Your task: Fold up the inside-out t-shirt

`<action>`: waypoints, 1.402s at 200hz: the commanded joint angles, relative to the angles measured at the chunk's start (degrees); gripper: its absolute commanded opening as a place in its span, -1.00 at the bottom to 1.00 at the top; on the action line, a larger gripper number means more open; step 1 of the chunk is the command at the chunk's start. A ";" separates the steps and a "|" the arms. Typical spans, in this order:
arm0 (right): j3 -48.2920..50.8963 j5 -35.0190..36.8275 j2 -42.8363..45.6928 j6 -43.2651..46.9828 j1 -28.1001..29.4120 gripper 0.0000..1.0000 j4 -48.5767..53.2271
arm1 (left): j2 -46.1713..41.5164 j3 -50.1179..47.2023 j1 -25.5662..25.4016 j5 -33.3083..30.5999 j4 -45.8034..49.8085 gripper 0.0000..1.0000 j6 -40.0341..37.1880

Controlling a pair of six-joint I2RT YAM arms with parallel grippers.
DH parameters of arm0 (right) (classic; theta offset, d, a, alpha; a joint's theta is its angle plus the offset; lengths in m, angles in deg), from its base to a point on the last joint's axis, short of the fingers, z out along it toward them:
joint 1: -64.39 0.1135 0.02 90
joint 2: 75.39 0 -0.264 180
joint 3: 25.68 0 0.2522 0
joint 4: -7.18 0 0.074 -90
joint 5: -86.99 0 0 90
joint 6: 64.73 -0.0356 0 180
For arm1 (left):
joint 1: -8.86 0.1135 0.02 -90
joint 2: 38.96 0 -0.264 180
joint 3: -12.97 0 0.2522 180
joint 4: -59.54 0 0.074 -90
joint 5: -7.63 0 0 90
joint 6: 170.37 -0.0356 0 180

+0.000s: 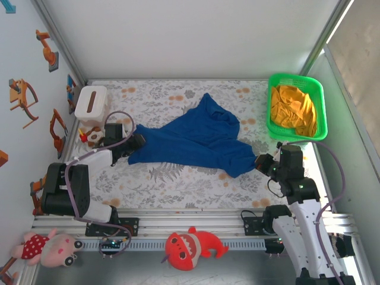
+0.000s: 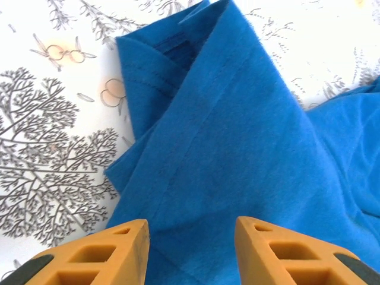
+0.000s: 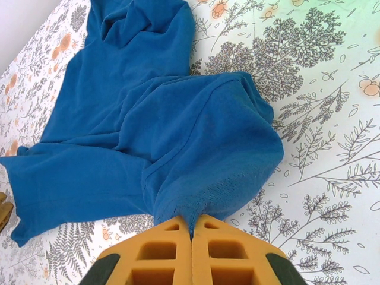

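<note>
T-shirt (image 1: pixel 190 139) sprawls on the counter (image 1: pixel 178 178), between the two sets of fingers. Right fingers (image 3: pixel 160 255) are closed, pinching a fold at their tips. Left fingers (image 2: pixel 113 252) stand parted, blue cloth beneath and ahead of them.

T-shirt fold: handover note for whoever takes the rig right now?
Grippers: the left gripper has its jaws apart over the left end of the t-shirt, with nothing visibly pinched. The right gripper is shut on the t-shirt's right edge.
Things: the t-shirt lies crumpled and stretched across the middle of the table.
Done: one edge is gripped.
Left: no fold is made yet. It probably needs flattening first, then folding.
</note>
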 commanded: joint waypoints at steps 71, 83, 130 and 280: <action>-2.15 0.31 -0.32 -0.05 -0.18 -1.00 0.52 | 1.26 2.93 -0.24 -7.89 6.29 0.03 -3.68; -2.53 0.12 -0.83 0.21 -0.18 -1.00 0.33 | 2.61 3.16 -0.26 -7.46 6.31 0.09 -4.04; -3.03 -0.23 -1.79 0.48 -0.18 -1.00 -0.32 | 7.45 5.00 -0.38 -0.58 4.45 0.12 -4.42; -3.80 0.04 -2.27 0.40 -0.18 -1.00 0.01 | 2.76 1.98 -0.87 5.15 -2.89 -0.39 0.04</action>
